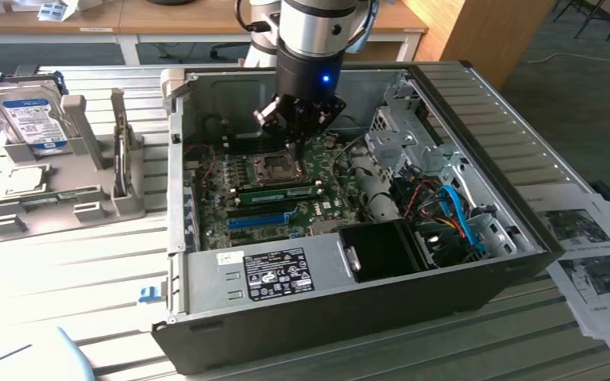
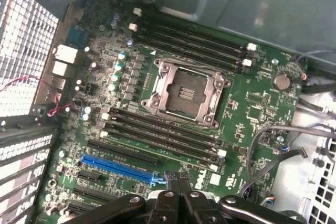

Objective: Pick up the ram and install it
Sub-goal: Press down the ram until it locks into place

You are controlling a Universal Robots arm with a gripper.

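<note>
Inside the open black-and-grey desktop computer case (image 1: pixel 390 278), the green motherboard (image 2: pixel 252 103) lies flat under the black gripper (image 2: pixel 177 178) (fingers clenched together, holding nothing). Thin green ram strip (image 1: pixel 268 192) sits seated in a slot beside the metal CPU socket (image 2: pixel 185 92).
</note>
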